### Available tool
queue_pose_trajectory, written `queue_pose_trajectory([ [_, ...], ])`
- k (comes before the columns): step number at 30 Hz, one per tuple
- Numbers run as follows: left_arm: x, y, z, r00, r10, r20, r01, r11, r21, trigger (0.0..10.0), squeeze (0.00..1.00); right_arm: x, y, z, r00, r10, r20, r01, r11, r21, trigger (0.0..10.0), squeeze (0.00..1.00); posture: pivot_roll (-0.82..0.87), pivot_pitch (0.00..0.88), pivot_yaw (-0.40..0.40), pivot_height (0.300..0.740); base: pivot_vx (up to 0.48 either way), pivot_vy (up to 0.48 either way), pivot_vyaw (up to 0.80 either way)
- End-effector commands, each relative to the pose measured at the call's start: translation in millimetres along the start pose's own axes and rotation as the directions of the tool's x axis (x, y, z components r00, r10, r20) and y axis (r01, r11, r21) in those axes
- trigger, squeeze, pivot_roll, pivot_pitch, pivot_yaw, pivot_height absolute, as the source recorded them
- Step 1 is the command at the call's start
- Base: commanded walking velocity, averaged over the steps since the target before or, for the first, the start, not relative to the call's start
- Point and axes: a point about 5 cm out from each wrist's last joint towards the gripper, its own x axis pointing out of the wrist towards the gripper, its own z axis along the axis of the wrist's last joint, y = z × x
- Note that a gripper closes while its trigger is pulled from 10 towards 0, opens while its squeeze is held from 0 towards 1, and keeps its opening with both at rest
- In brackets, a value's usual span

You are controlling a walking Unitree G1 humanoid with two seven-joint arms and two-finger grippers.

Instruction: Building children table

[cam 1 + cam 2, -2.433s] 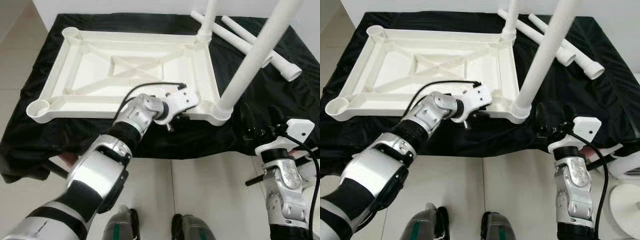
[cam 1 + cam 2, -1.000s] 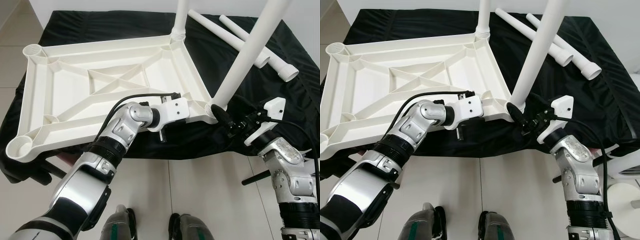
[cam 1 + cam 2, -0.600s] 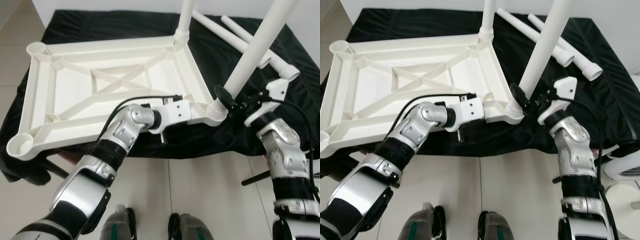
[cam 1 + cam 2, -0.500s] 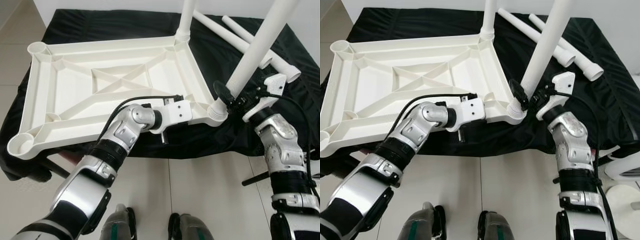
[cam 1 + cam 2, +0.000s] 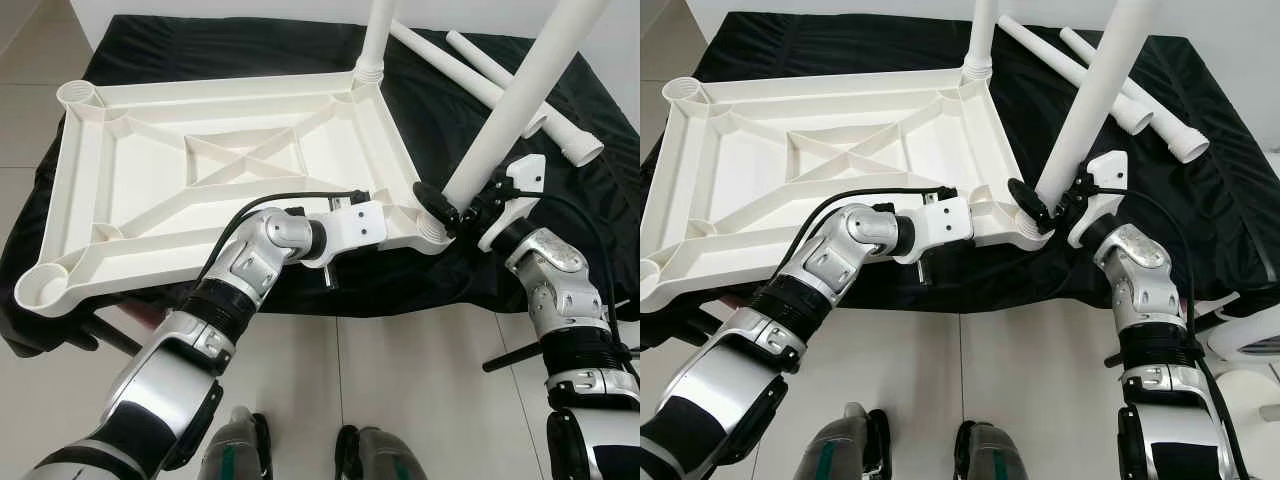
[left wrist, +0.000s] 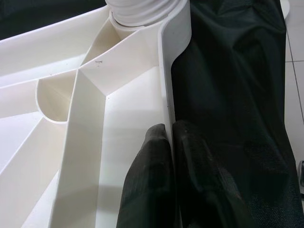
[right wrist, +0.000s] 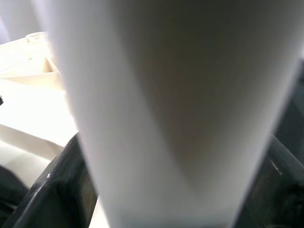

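Note:
A white plastic tabletop [image 5: 215, 175] lies upside down on a black cloth [image 5: 470, 140]. Two white legs stand in its right-hand corners, one at the far corner [image 5: 374, 35] and one at the near corner [image 5: 505, 115]. My left gripper [image 6: 170, 137] is shut on the tabletop's near rim, one finger [image 6: 149, 180] inside the rim and the other outside. My right gripper [image 5: 455, 203] sits at the base of the near-corner leg [image 7: 166, 109], with one finger [image 7: 66, 190] on each side of it, pressed against it.
Two loose white legs [image 5: 475, 78] lie on the cloth at the back right. The cloth's front edge hangs over tiled floor [image 5: 430, 390], where my feet [image 5: 300, 455] stand. A white round object [image 5: 1252, 400] stands on the floor at the right.
My right gripper moved from beside the cloth's front edge to the near-corner leg and now has it between its fingers. The tabletop swung a little. My left gripper kept hold of the rim.

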Motion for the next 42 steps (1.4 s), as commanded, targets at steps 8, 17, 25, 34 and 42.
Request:
queue_pose_trajectory([
  [8,5.5,-1.0,7.7,0.998,0.059,0.023,-0.060,0.998,0.027,10.0,0.00,-8.3,-2.4,-0.3,0.999,0.039,-0.009,-0.039,0.999,0.006,0.0,0.00,-0.02,0.118,-0.057,0.740,0.000,0.000,0.00],
  [17,6.1,-2.5,9.3,0.997,0.067,0.026,-0.067,0.997,0.030,10.0,0.00,-10.3,5.8,4.5,0.992,-0.125,0.005,0.125,0.992,0.004,0.0,0.00,-0.02,0.121,-0.070,0.740,0.000,0.000,0.00],
  [25,7.2,-5.1,9.2,0.998,0.064,0.026,-0.065,0.997,0.032,10.0,0.00,-5.3,30.2,3.5,0.961,-0.273,0.036,0.269,0.960,0.079,0.0,0.00,-0.02,0.121,-0.067,0.740,0.000,0.000,0.00],
  [34,8.8,-8.4,11.2,0.998,0.053,0.032,-0.054,0.998,0.037,10.0,0.00,8.6,65.0,-3.2,0.846,-0.532,-0.031,0.531,0.838,0.125,0.0,0.00,-0.01,0.117,-0.067,0.740,0.000,0.000,0.00],
  [42,8.8,-9.0,11.6,0.998,0.056,0.033,-0.057,0.998,0.037,10.0,0.00,15.4,88.1,-9.7,0.758,-0.644,-0.104,0.652,0.749,0.117,0.0,0.00,0.00,0.110,-0.070,0.740,0.000,0.000,0.00],
])
